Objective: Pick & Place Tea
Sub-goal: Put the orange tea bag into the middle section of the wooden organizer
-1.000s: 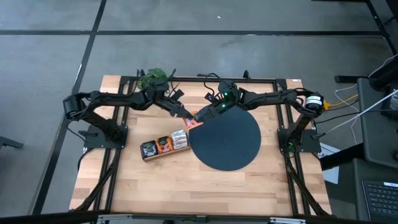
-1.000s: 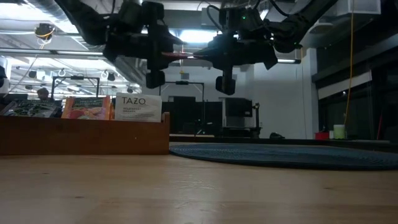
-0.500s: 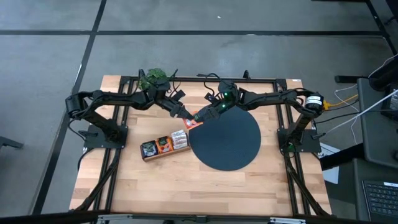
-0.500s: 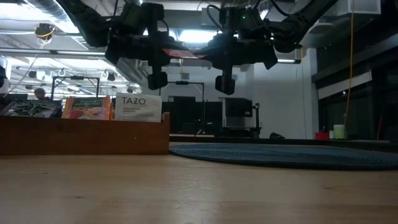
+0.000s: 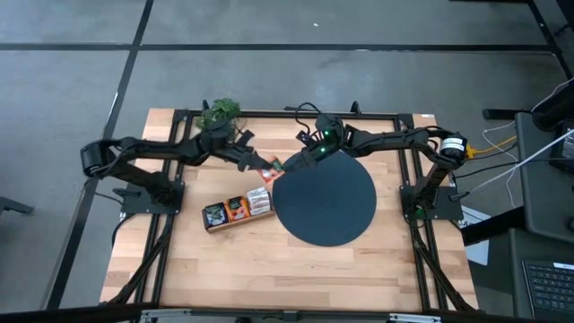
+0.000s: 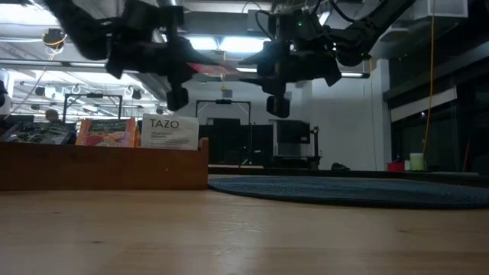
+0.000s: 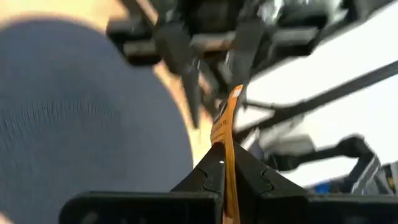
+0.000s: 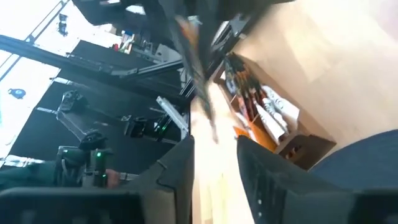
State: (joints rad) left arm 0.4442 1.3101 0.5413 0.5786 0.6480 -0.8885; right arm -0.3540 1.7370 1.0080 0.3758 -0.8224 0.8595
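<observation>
An orange-red tea sachet [image 7: 229, 118] hangs in the air between the arms, with my left gripper [image 7: 225, 149] shut on it. In the high view this gripper [image 5: 261, 165] hovers just left of the dark disc's [image 5: 325, 202] far-left rim. My right gripper [image 8: 214, 149] stands open with nothing between its fingers, a little to the sachet's right [image 5: 286, 164], over the disc's rim. More sachets stand upright in the wooden tray [image 5: 235, 208]. My left gripper pinches the sachet's near edge [image 7: 226, 163] between its two fingers, which press on its two flat faces. The fingers come nearly level from the table's left. The sachet lies nearly flat, juts out past the fingertips toward the right gripper, and hangs clear of table and disc.
The tray with its sachets, a white one [image 6: 170, 131] among them, lies left of the disc near the table's middle. A green plant [image 5: 220, 112] stands at the far edge behind the left arm. Bare wood [image 5: 269, 269] fills the near half of the table.
The sachet, earlier bridging both grippers, has come away from the right gripper and gone with the left one. My left gripper has drawn back toward the table's left, carrying it nearly flat. My right gripper has kept its place.
</observation>
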